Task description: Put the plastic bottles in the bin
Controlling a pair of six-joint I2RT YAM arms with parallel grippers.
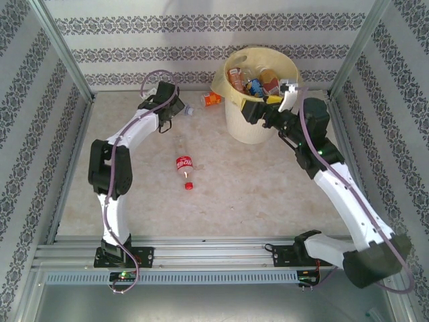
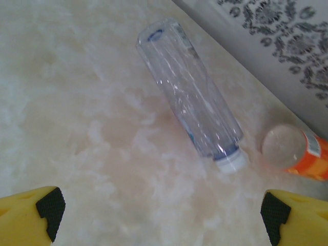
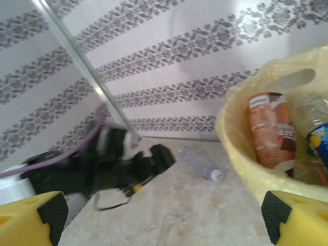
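Note:
A clear bottle (image 2: pixel 192 97) with a white cap and a bluish label lies on the table just ahead of my left gripper (image 2: pixel 161 215). That gripper is open, with nothing between its fingers. An orange-label bottle (image 2: pixel 303 151) lies by the back wall beside the clear one. From above, my left gripper (image 1: pixel 174 114) sits left of the clear bottle (image 1: pixel 190 111) and the orange one (image 1: pixel 212 99). A red-label bottle (image 1: pixel 184 168) lies mid-table. The bin (image 1: pixel 249 127) holds several bottles. My right gripper (image 1: pixel 253 113) hangs open and empty at the bin's front left side.
Patterned walls and metal posts close in the table at the back and sides. In the right wrist view the bin's yellow-lined rim (image 3: pixel 233 138) is close on the right, with a brown-label bottle (image 3: pixel 267 130) inside, and the left arm (image 3: pixel 102 164) is across the table.

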